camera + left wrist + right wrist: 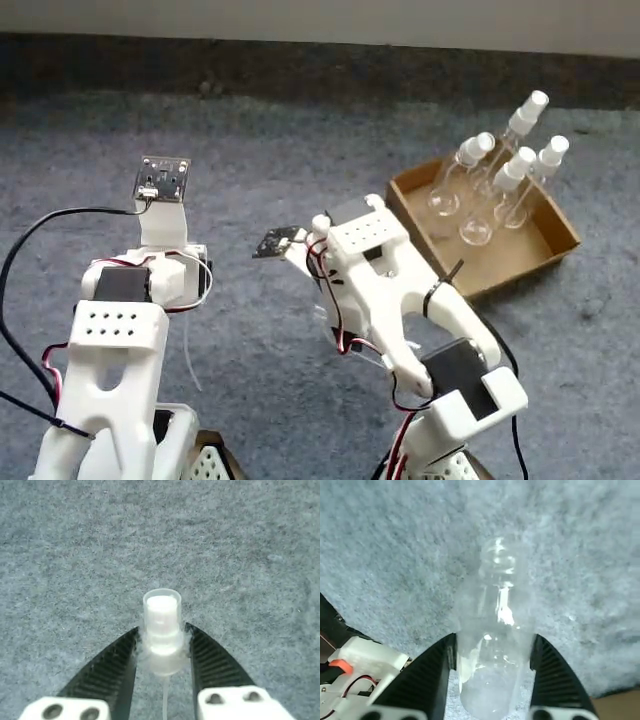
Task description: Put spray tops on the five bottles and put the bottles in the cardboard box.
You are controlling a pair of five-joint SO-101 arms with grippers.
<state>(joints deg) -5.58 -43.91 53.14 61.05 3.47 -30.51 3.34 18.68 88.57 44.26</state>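
A clear plastic bottle with a bare threaded neck is pinched about its body in the right gripper. Its long axis runs straight out from the jaws, with the open mouth farthest from the wrist. A clear spray top with a white core is clamped at its collar in the left gripper, its thin dip tube trailing back toward that wrist. From above, the left arm holds the top to the left of the bottle, apart from it, over the grey felt counter. I judge that tube and mouth must next be lined up. Far right, the brown cardboard box holds four capped bottles.
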